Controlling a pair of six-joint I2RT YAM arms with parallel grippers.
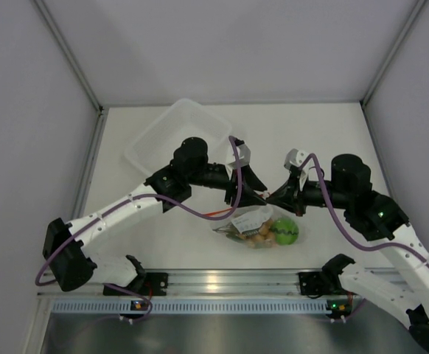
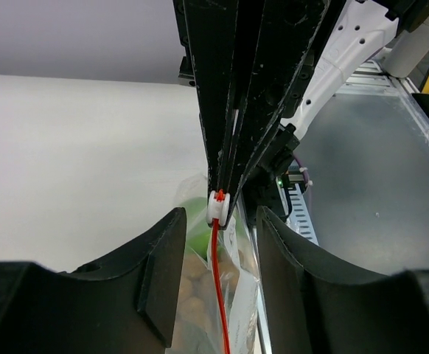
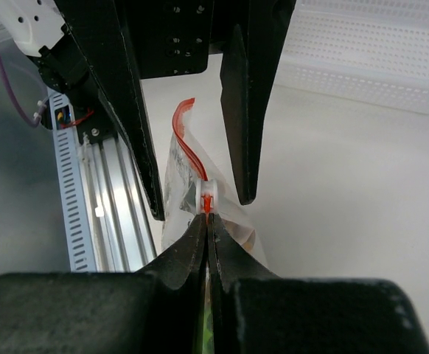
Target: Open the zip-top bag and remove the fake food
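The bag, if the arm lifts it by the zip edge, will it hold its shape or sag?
Probably sag: the bag is thin crinkled film, and its red strip curls over. The green ball and tan balls would likely slump to the bottom. The right pincer, shut on the zip edge, may slip on smooth plastic.

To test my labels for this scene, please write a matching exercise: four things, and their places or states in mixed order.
1. left jaws
2. right jaws
3. round green toy ball
4. clear rigid rectangular plastic tray

a. inside the clear crinkly zip-top bag
b. shut on the bag's white zip slider
c. far left on the white table
d. open, astride the bag's mouth

Pairs: 1-d, 2-b, 3-a, 4-c.
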